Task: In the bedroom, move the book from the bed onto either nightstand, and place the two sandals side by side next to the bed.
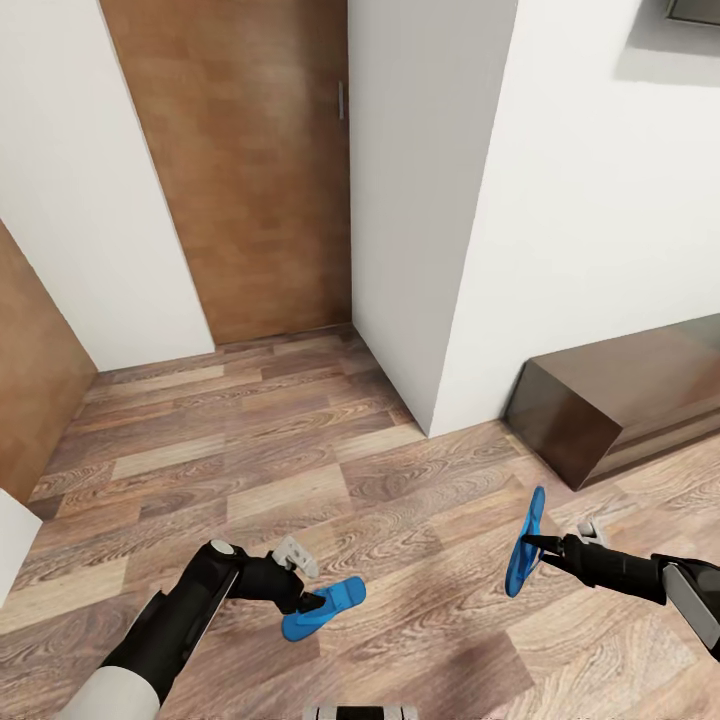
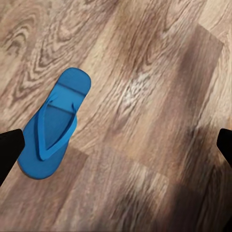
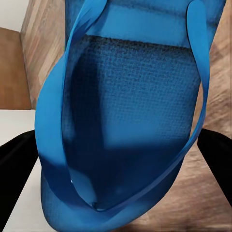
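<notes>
One bright-blue sandal (image 1: 325,608) lies flat on the wood floor, strap side up (image 2: 53,125). My left gripper (image 1: 308,590) hovers over it, open, with its dark fingers (image 2: 9,150) spread wide and the sandal off toward one finger. The second sandal (image 1: 524,542) hangs on edge in the air, with my right gripper (image 1: 540,545) shut on it. Its sole and straps (image 3: 125,111) sit close between that gripper's fingers (image 3: 17,164). The book, the bed and the nightstand are out of view.
A white wall corner (image 1: 430,250) juts out ahead. Behind it on the left is a brown wooden door (image 1: 240,170). A low dark-brown cabinet (image 1: 620,400) runs along the right wall. A brown panel (image 1: 30,370) stands at the left. Wood-plank floor (image 1: 250,450) lies between.
</notes>
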Robot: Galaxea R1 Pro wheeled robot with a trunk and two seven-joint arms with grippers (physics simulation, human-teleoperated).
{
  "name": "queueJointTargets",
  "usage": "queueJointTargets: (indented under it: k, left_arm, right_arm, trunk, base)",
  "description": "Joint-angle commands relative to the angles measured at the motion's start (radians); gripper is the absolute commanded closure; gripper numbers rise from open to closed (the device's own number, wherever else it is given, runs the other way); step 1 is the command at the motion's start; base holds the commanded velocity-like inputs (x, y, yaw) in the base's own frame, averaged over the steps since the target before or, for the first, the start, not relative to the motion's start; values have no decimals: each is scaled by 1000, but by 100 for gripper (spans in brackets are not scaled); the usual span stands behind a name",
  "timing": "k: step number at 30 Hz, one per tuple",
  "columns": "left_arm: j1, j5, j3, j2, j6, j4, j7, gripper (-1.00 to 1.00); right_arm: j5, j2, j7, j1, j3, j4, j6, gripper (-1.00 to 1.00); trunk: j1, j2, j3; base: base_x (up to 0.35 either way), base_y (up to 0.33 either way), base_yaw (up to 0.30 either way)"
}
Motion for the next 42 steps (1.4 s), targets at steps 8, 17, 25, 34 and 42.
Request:
queueJointTargets:
  k: [8,17,25,34,42]
  left_arm:
    - [-1,-5,0,0,4,-2,-5,-100]
    - [-1,-4,3,3,4,-4,-6,-100]
    - [-1,-4,4,2,4,-5,-5,-100]
    - [-1,-3,4,2,4,-5,-5,-100]
    - [-1,-5,31,12,-4,-3,0,-100]
  right_arm:
    - [-3,1,2,-1,0,0,6,100]
    - [-3,0,2,-1,-1,-1,2,100]
    - [-3,0,2,-1,-1,-3,-2,100]
    - [-3,0,2,-1,-1,-3,-2,100]
    - [-3,0,2,-1,0,-3,-2,100]
  trunk:
    - [3,-2,-32]
    - [7,-4,-67]
    - [7,-4,-67]
    - [7,-4,-60]
    - [7,-4,-57]
  base:
    - [0,0,0]
    - [0,0,0]
    - [0,0,-1]
    - [0,0,-186]
    - [0,0,-127]
